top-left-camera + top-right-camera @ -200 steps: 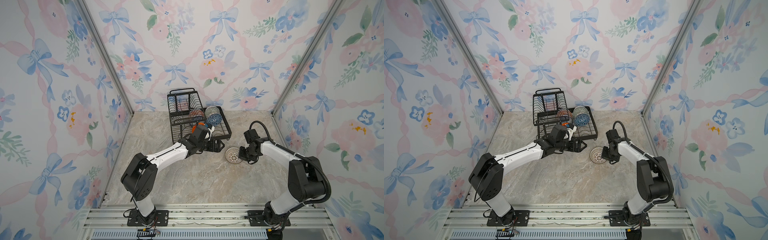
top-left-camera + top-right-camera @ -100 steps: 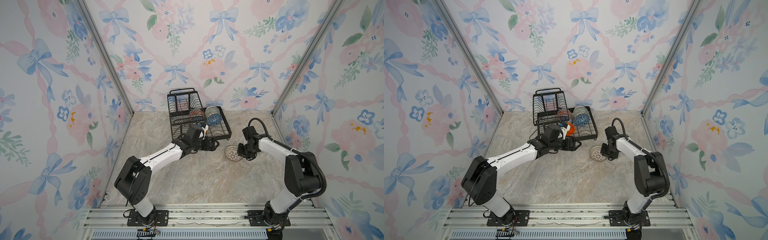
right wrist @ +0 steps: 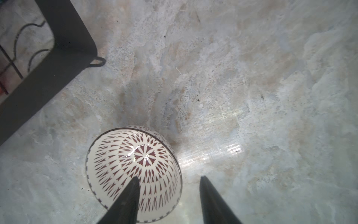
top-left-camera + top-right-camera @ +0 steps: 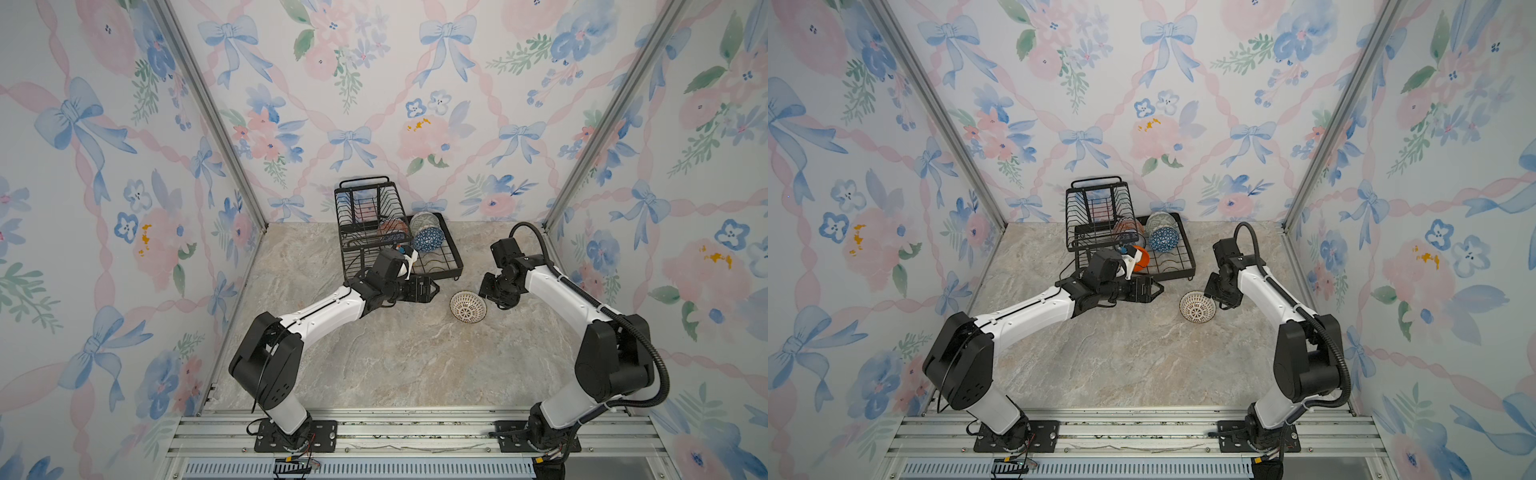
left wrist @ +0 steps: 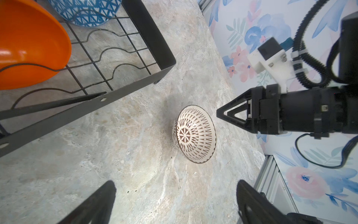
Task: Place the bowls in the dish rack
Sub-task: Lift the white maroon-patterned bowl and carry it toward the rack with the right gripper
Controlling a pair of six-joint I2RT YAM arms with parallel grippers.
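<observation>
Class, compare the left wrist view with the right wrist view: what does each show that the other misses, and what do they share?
Left wrist alone clearly shows the orange bowl and blue geometric bowl in the dish rack, plus the right gripper from outside. Right wrist only: the gap between that gripper's open jaws. Both: the lattice bowl on the marble table beside the rack's corner.

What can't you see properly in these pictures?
- Bowls under the rack's raised basket: wires hide them in both top views.
- Orange bowl: cut by the left wrist view's edge, mostly behind the left arm from above.
- Right fingers: only tips show in the right wrist view; touching the patterned bowl or not is unclear.
</observation>
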